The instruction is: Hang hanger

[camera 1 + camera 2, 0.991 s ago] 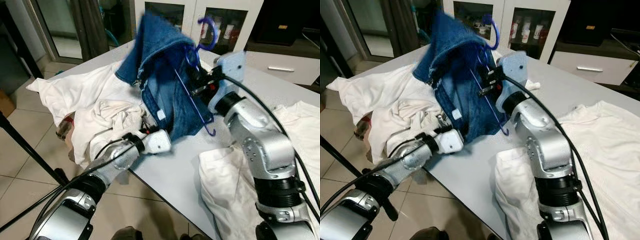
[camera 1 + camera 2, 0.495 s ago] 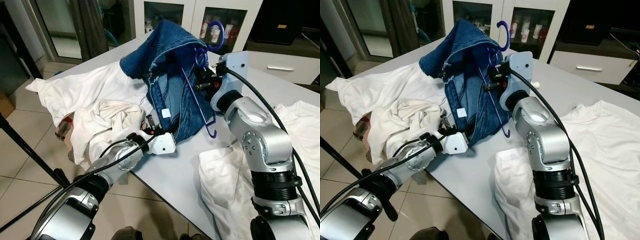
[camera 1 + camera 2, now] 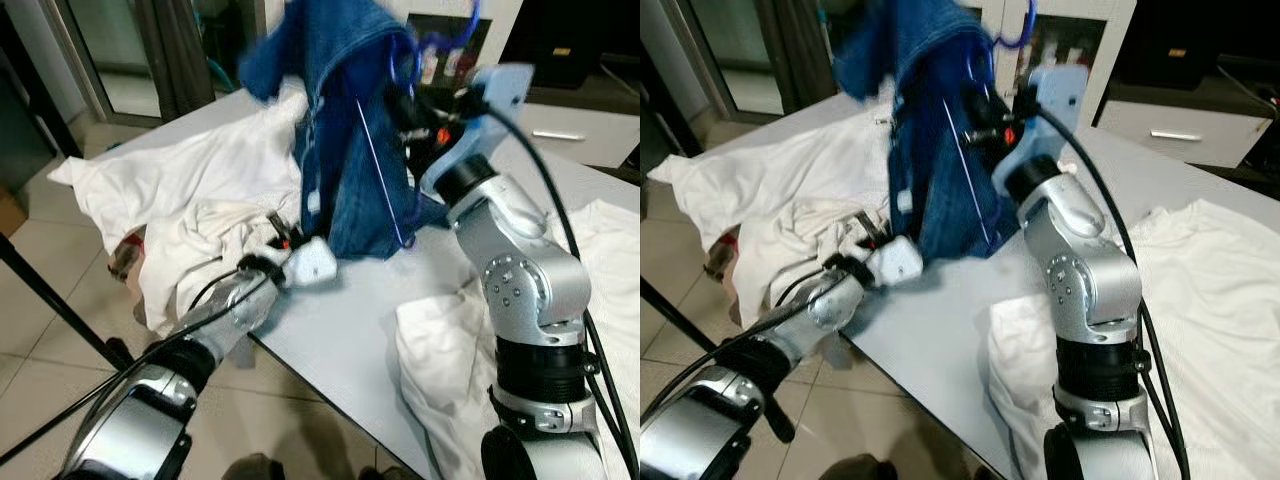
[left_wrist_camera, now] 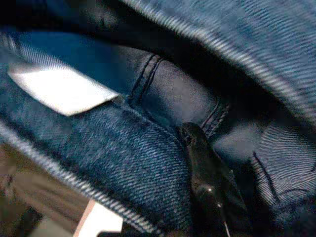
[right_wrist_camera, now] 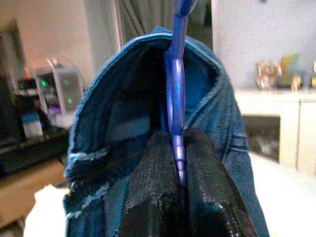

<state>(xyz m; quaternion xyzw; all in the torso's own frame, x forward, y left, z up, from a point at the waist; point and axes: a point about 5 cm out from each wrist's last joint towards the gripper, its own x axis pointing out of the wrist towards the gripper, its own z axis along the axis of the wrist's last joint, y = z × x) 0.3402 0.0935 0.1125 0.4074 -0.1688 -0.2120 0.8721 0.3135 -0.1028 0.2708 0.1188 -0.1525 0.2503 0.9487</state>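
The blue hanger (image 3: 385, 170) is pinched right in the right end effector (image 5: 177, 163), whose two black fingers (image 5: 148, 197) are closed tight on the hanger's thin shaft, and it's held up well above the bench (image 3: 370, 330) with its long axis running roughly vertical, the hook (image 3: 455, 30) at the top, just above the end effector, and the lower bar angling down toward the bench. A pair of blue jeans (image 3: 350, 120) is draped over the hanger and hangs down from it, so the weight sits below and to the robot's left of the grip. The left end effector (image 3: 280, 240) is low, at the bottom edge of the jeans, and one finger (image 4: 207, 173) can be seen pushed against the denim near a seam and a white label (image 4: 59, 89), but whether it is open or clamped can't be told from the blur. So the right arm is the one carrying the hanger, and it's the hook end that would have to be led to a rail. White clothes (image 3: 190, 190) are piled on the bench beside the left arm, and more white fabric (image 3: 440, 360) lies near the right arm.
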